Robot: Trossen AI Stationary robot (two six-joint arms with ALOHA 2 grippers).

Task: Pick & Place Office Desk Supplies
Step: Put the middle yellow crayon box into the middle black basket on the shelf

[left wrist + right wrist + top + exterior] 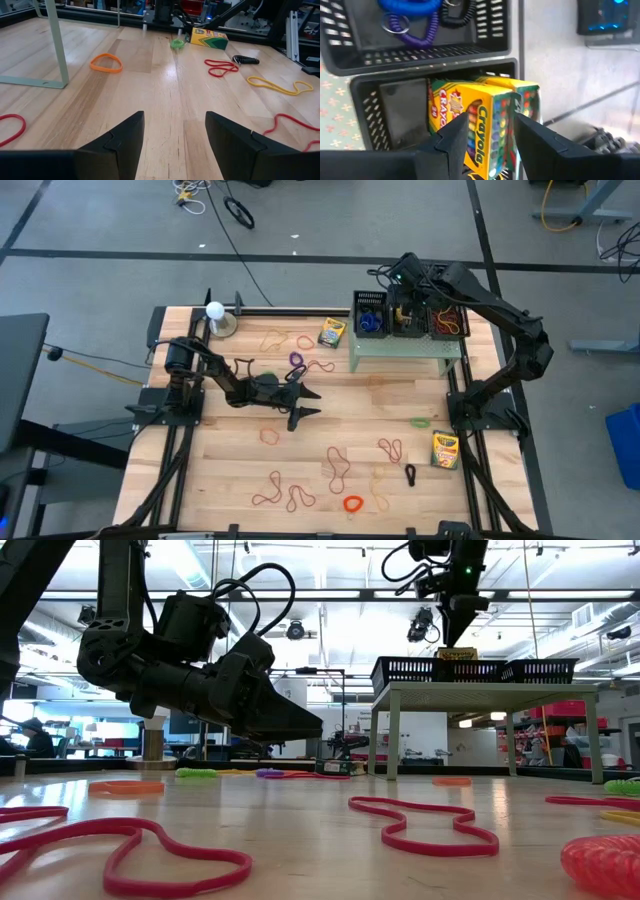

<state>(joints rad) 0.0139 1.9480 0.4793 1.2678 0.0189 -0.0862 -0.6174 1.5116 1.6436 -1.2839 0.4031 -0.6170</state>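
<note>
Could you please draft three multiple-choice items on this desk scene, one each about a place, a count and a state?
1. Where is the right gripper?
A. over the black baskets on the stand
B. low over the table's near edge
C. beside the white ball

2. How many crayon boxes lie on the tabletop in the high view?
A. none
B. two
C. five

3. How do the left gripper's jaws stand?
A. shut on a red band
B. open and empty
C. shut on a crayon box

Answers: 1 A, its wrist view looks down on the middle basket. 2 B, one near the stand, one near the right arm's base. 3 B, bare wood between its fingers.
</note>
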